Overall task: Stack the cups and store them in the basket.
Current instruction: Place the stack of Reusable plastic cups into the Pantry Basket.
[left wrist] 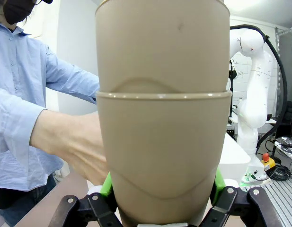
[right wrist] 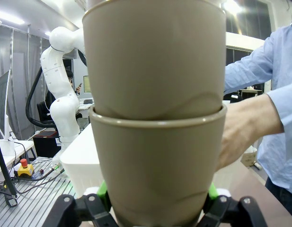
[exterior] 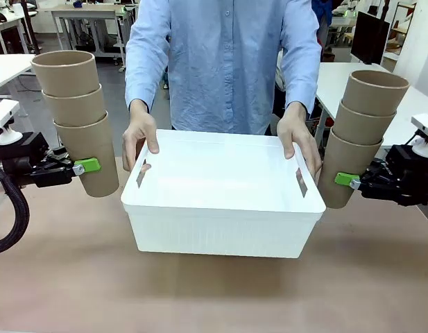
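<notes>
Kraft-brown cups stood in two nested stacks of three in the front view. The left gripper (exterior: pixel 94 166) pinched the left stack (exterior: pixel 75 118) at its lowest cup, and the right gripper (exterior: pixel 340 182) pinched the right stack (exterior: pixel 363 132) the same way. Both stacks hung clear of the table (exterior: pixel 200 298), leaning a little outward. Between them sat the basket (exterior: pixel 220 232), white and textured, with a flared rim and slot handles. One hand (exterior: pixel 139 139) held its left rim and a second hand (exterior: pixel 302 142) its right.

In the left wrist view, green pads (left wrist: pixel 106 184) pressed the tapered matte wall of the bottom cup. A rolled rim ringed the cup nested above it, and a hand reached past on the left.

In the right wrist view, the pads (right wrist: pixel 102 189) clamped the lower cup likewise, with the basket's white wall (right wrist: pixel 82 161) just beyond.

The step in hand looked to be getting the stacks into the basket. Doing it well would mean righting each stack over the open middle, away from the hands at the rim. Each should go down until its base met the floor before the fingers spread. Paper walls dent, so the squeeze should be no harder than needed.
</notes>
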